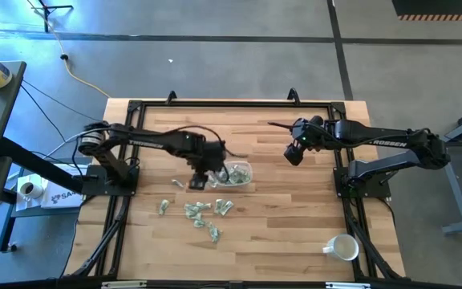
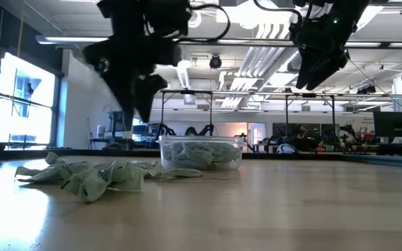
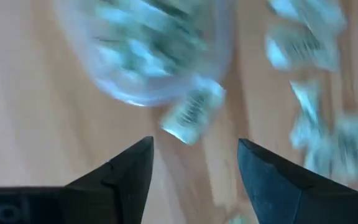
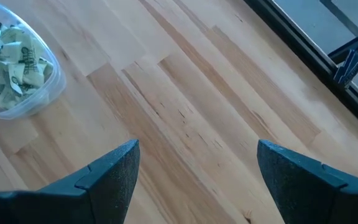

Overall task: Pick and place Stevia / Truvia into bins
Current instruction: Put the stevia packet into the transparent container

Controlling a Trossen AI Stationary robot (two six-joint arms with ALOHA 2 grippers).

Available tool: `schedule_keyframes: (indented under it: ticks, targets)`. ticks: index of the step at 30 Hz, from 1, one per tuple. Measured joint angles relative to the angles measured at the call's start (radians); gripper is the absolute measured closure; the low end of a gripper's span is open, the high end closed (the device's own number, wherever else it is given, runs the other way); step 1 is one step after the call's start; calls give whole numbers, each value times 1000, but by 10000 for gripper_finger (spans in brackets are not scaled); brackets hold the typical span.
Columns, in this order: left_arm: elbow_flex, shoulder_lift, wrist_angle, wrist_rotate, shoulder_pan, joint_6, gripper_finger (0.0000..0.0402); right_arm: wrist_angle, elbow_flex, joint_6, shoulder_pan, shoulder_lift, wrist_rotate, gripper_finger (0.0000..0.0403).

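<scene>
The wooden table [image 1: 295,209] carries a clear plastic container [image 1: 235,174] near its middle. The left gripper [image 1: 200,180] hangs over the container's edge, with its jaws apart and nothing between them. The right gripper [image 1: 294,154] waits well apart from the container, with its jaws wide and empty. A white mug [image 1: 342,247] lies far from the container, near a table corner. Inside the container is a heap of green and white packets [image 4: 8,65]. More packets [image 1: 203,212] lie loose on the table just beside the container, and one packet [image 3: 192,114] is at its rim.

Wood, clear plastic and crumpled paper
The counter [image 1: 295,217] is pale wood planks, smooth with a soft sheen; the bin [image 4: 17,68] is clear glossy plastic (slightly cloudy); the packets [image 1: 203,213] are matt, creased paper; the mug [image 1: 343,247] looks glossy white.
</scene>
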Motion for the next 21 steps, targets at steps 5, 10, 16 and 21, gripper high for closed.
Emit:
schedule_keyframes:
  ticks: [5,10,16,21]
  targets:
    - [-97,0,83,-24,-11,212,157,0,0,-11,0,0,8,89]
    - [-183,0,274,-26,-10,261,177,-4,0,-9,0,0,7,89]
    - [-227,29,271,28,-10,259,183,-12,0,-7,0,0,11,89]
    - [-235,70,333,53,-10,250,185,-14,0,1,-1,0,22,89]
